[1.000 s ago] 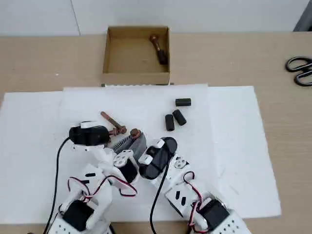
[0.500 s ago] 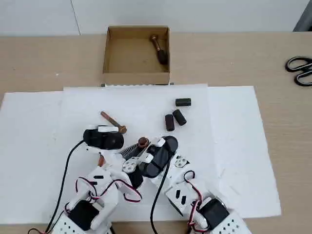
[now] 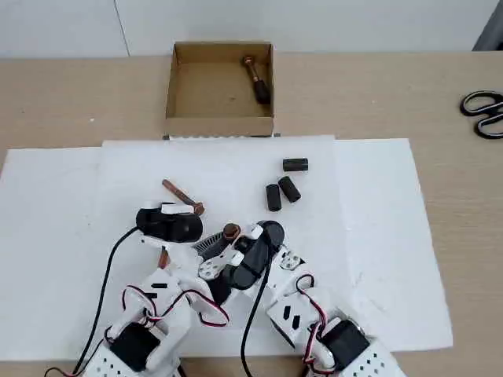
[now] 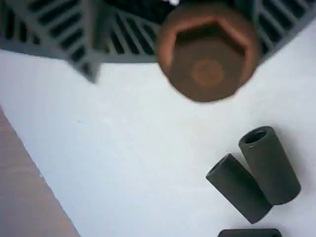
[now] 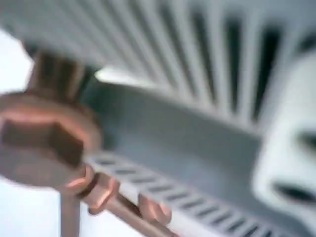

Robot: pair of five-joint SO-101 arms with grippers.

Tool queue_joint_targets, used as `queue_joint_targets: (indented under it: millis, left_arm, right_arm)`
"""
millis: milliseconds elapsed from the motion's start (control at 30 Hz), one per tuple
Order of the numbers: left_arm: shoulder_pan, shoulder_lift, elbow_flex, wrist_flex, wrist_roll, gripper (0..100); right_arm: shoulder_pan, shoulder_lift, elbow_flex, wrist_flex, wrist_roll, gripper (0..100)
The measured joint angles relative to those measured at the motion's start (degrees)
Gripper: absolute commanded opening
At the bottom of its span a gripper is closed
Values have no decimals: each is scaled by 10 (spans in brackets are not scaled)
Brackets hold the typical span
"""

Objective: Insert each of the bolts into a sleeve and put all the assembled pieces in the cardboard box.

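Left gripper [image 3: 222, 237] is clamped shut on a bolt [image 3: 230, 231], low over the white sheet [image 3: 377, 236] that covers the near part of the desk [image 3: 78, 94]. In the left wrist view you're staring straight at the bolt's hex head, with the ribbed grey fingers [image 4: 49, 29] right behind it.

Right gripper [image 3: 242, 250] is crowded in just beside the left one. Honestly can't tell if it's open or closed. Its wrist view has grey ribs and a copper hex head up close.

A second bolt [image 3: 182, 196] lies flat on the sheet just past the left arm's black motor, not touching either gripper.

All the loose sleeves are lying on their sides on the sheet, off to the right and further out. One sleeve [image 3: 273, 197] and its neighbour sleeve [image 3: 289, 188] sit just beside each other, and a third sleeve [image 3: 295, 165] is a little apart, closer to the box.

The cardboard box [image 3: 179, 86] sits on bare desk just beyond the far edge of the sheet. One assembled piece [image 3: 257, 78] lies inside, against its right wall.

There's also a pair of scissors [image 3: 483, 110] way over at the right edge of the desk.
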Motion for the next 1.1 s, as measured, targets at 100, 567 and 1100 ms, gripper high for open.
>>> queue_joint_targets:
  millis: [100,567,1100]
  left_arm:
    - [0,0,0,0,0,232]
    - [-98,2,-7,7,-120,232]
    - [-125,2,-44,-25,-122,6]
  right_arm:
    - [0,0,0,0,2,3]
    - [-4,-3,0,-13,8,3]
    - [-4,-3,4,-19,11,3]
